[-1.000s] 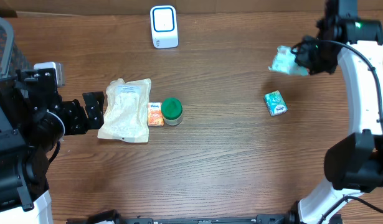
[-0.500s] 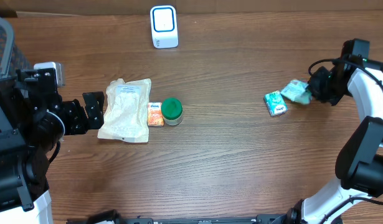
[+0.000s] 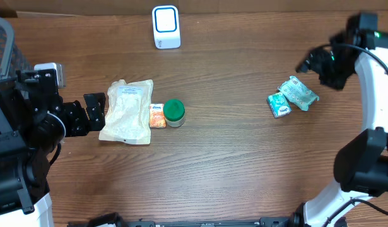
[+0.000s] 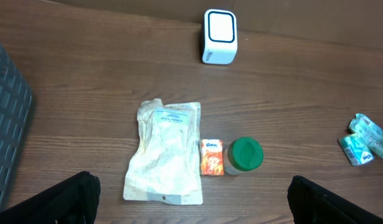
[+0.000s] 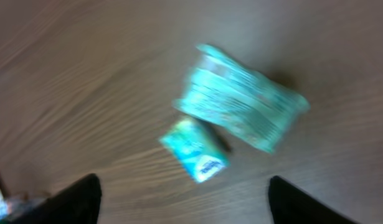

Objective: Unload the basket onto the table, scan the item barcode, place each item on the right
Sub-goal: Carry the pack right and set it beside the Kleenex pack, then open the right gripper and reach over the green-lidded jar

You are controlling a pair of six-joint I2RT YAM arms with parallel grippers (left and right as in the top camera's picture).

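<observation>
**Overhead view.** The teal packet (image 3: 299, 93), taken here as the item to scan, lies flat on the table (image 3: 231, 164) at the right side. It touches, or sits just beside, a small teal box (image 3: 279, 104). The right gripper (image 3: 307, 64) hangs above and behind the packet with its jaws apart, holding nothing. The packet's long axis runs diagonally from upper left to lower right. The scanner (image 3: 166, 26) stands well apart at the far edge. The left gripper (image 3: 93, 112) hangs wide open high above the table, near a white pouch (image 3: 127, 111) in the picture.

**Left wrist view.** Both fingers stand at the frame corners with nothing between them. The packet (image 4: 368, 129) shows at the far right edge and is too small to read.

**Right wrist view.** This picture is blurred. The packet (image 5: 244, 96) lies on the same diagonal, and its lower left end meets the box (image 5: 194, 149). No barcode can be made out, so which face carries it cannot be told.

**Hazards.**
- A grasp near the lower left end would likely catch or push the box as well.
- The packet looks soft and crinkled, so it may sag in the grip and fold its code away from the scanner window.
- If the code faces the table, the packet would need turning before presentation.
</observation>
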